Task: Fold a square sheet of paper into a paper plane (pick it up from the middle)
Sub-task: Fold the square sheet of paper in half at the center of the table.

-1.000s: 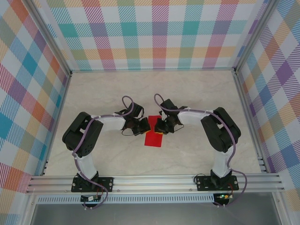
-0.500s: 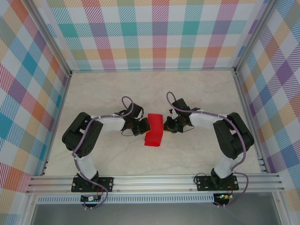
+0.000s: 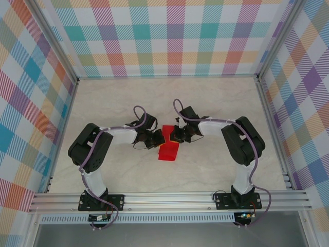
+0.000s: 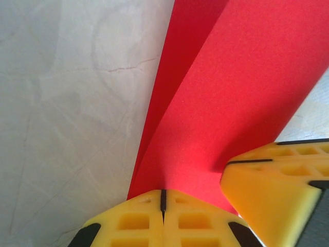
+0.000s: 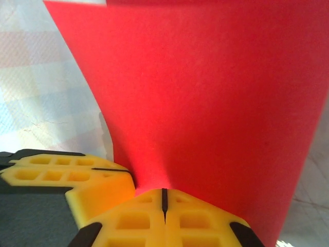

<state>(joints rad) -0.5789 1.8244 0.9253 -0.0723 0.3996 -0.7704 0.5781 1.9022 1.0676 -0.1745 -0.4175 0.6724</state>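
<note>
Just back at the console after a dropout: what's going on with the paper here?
Both arms are on the square sheet of paper near the middle of the table. The left tool and the right tool are each shut on it, pinching close beside each other. The sheet is bent into two layers, no plane shape yet.

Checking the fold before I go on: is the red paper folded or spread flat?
Folded over, not flat: the red paper shows two overlapping layers, pinched by the shut left gripper and right gripper.
</note>
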